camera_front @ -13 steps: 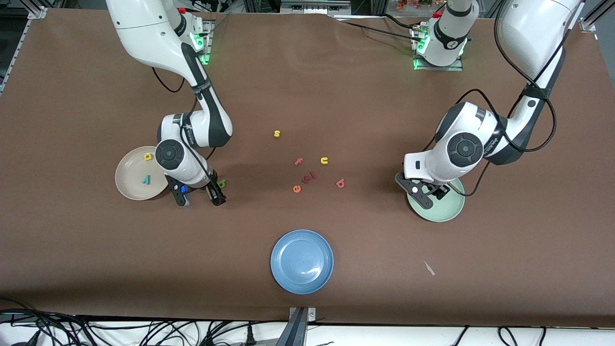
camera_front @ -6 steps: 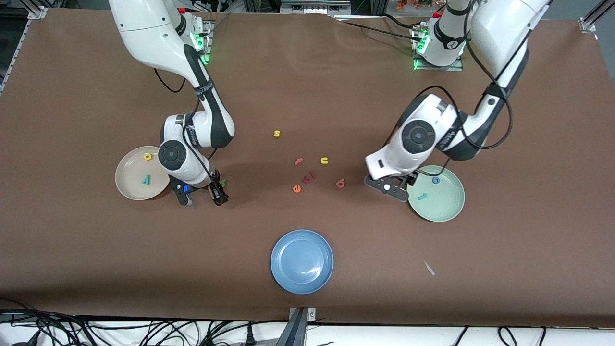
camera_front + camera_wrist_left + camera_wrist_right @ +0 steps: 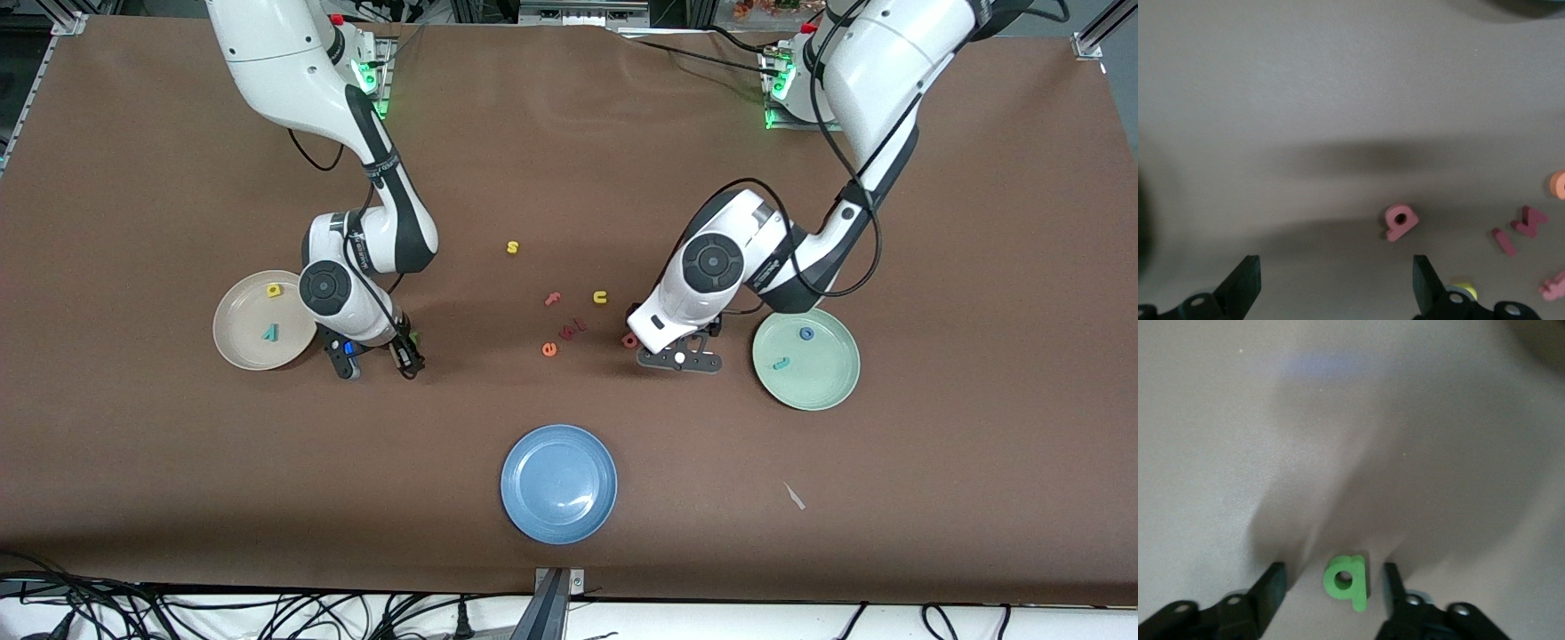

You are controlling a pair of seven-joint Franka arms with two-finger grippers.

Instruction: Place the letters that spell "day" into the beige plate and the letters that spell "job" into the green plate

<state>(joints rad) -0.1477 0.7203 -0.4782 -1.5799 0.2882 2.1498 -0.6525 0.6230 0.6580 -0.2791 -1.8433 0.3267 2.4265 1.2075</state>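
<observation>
The green a [image 3: 1346, 581] lies flat on the table between the fingers of my right gripper [image 3: 1333, 580], with a gap on each side; that gripper [image 3: 407, 351] is low beside the beige plate [image 3: 238, 342] and the a [image 3: 412, 338]. The yellow d [image 3: 274, 290] and teal y [image 3: 269, 332] lie in that plate. The green plate [image 3: 831, 378] holds the blue o [image 3: 806, 334] and teal j [image 3: 781, 363]. My left gripper [image 3: 647, 349] hangs wide open by the salmon b [image 3: 629, 339], which lies just ahead of its fingers [image 3: 1426, 280], b [image 3: 1400, 222].
Loose letters lie mid-table: a yellow s [image 3: 512, 247], a salmon f [image 3: 552, 299], a yellow u [image 3: 600, 297], an orange e [image 3: 549, 349] and dark red pieces [image 3: 576, 327]. A blue plate [image 3: 558, 483] stands nearer the front camera. A white scrap [image 3: 794, 496] lies nearby.
The left arm has swung from over the green plate toward the middle, ending by the b. The right gripper's fingers have drawn in around the a.
</observation>
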